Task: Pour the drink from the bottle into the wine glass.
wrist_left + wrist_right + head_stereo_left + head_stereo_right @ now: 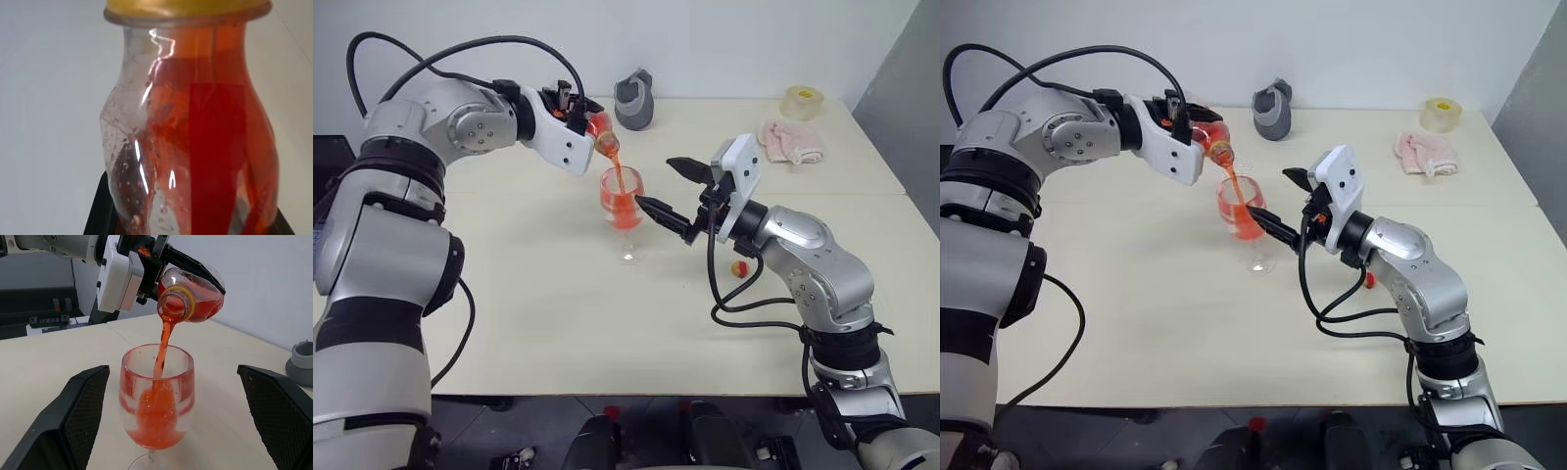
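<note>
My left gripper is shut on the bottle, which is tilted with its open mouth down over the wine glass. A thin stream of the red-orange drink runs from the mouth into the bowl, which is partly filled. Some drink remains in the bottle. The glass stands upright on the table's middle. My right gripper is open at bowl height, just right of the glass. Its two black fingers stand wide open and point at the glass, and I cannot tell if one touches it.
A small yellow-and-red cap lies on the table under my right forearm. At the back stand a grey cup-like object, a roll of tape and a pink cloth.
</note>
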